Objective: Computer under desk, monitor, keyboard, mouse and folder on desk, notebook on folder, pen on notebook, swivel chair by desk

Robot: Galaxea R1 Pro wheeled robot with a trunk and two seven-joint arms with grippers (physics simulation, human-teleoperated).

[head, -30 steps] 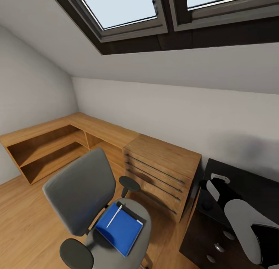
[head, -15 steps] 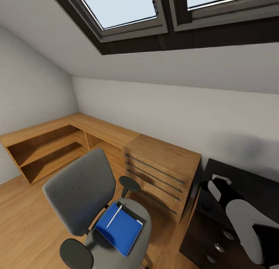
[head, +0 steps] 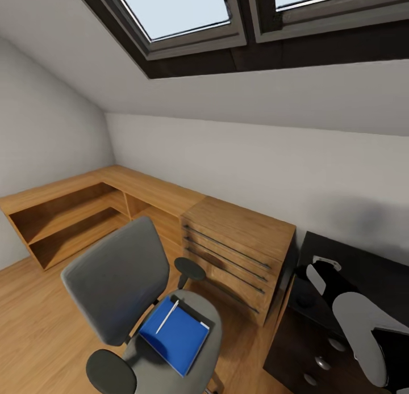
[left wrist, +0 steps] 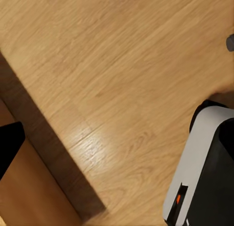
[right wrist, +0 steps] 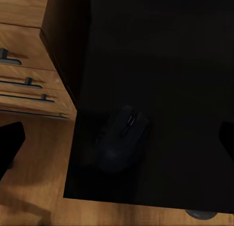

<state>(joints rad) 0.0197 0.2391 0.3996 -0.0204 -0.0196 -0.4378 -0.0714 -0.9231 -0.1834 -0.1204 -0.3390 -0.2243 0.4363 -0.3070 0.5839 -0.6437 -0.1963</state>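
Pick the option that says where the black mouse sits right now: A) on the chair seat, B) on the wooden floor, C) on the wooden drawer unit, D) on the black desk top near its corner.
D: the right wrist view shows the mouse resting on the black desk near its corner, beside the wooden drawer unit.

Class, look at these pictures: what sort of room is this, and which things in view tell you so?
Probably an attic room used as a home office: a skylight set in a sloped wall, a swivel chair holding a blue folder, low wooden shelving, and a black desk with a mouse.

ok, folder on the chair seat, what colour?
Bright blue folder, clearest in the head view.
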